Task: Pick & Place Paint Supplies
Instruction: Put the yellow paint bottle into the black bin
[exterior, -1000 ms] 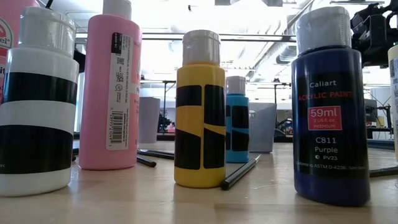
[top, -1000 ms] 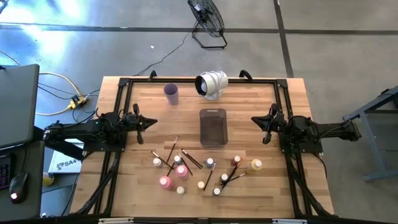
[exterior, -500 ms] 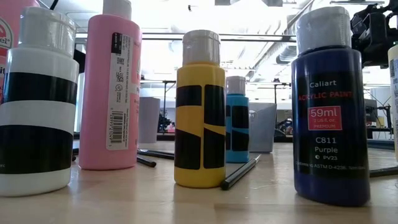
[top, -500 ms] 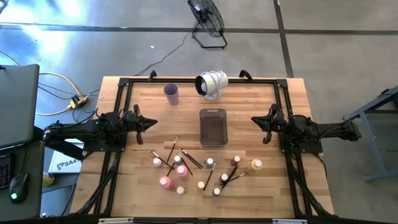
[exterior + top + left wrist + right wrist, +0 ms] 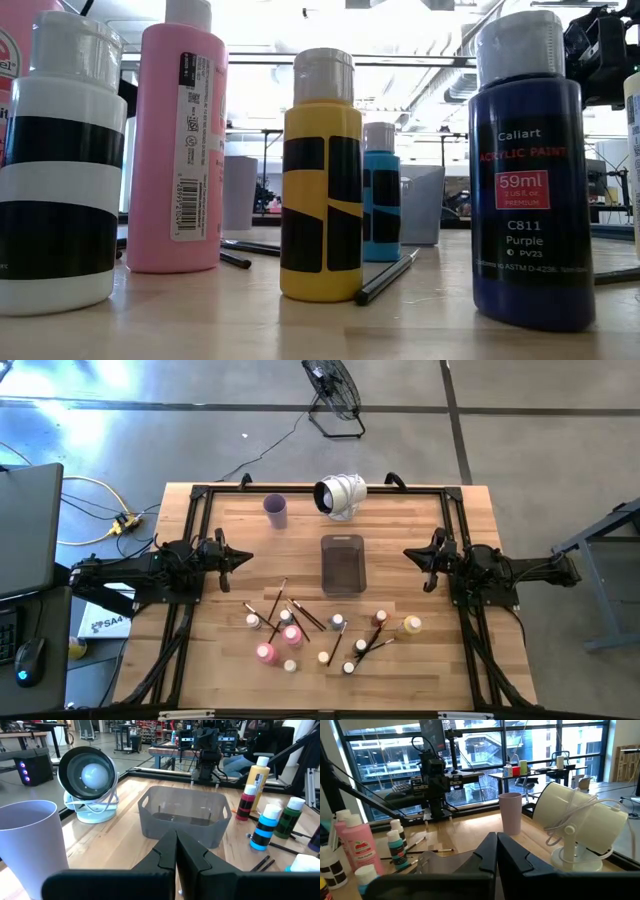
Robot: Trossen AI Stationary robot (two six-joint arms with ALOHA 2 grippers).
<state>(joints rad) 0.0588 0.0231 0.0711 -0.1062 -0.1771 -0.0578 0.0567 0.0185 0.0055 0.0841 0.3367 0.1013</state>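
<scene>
- Two claws of mine wait on either side of the grey tray [image 5: 343,565]: my left claw [image 5: 243,557] off to its left, my right claw [image 5: 410,554] off to its right, each raised above the table [image 5: 400,520] and pointing in toward the tray.
- Both are clenched with nothing between the fingers; in each wrist view the dark fingers meet in a closed line.
- I judge this a parked pose, clear of the supplies, with no pick begun.
- All the paint bottles [image 5: 265,652] stand upright on the near side of the tray, well apart from it, spread in a loose cluster; the large pink one is toward the cluster's left, an orange-yellow bottle [image 5: 411,625] at its right end.
- Several paintbrushes [image 5: 277,598] lie flat among the bottles, nearest the tray's near-left corner, some crossing one another.
- Nothing lies inside the tray; its floor shows bare in the left wrist view.
- Beyond the tray's far-left corner stands the lilac cup [image 5: 275,510], upright; I cannot see into it.
- Just beyond the tray's far end sits a small white lamp [image 5: 341,495].
</scene>
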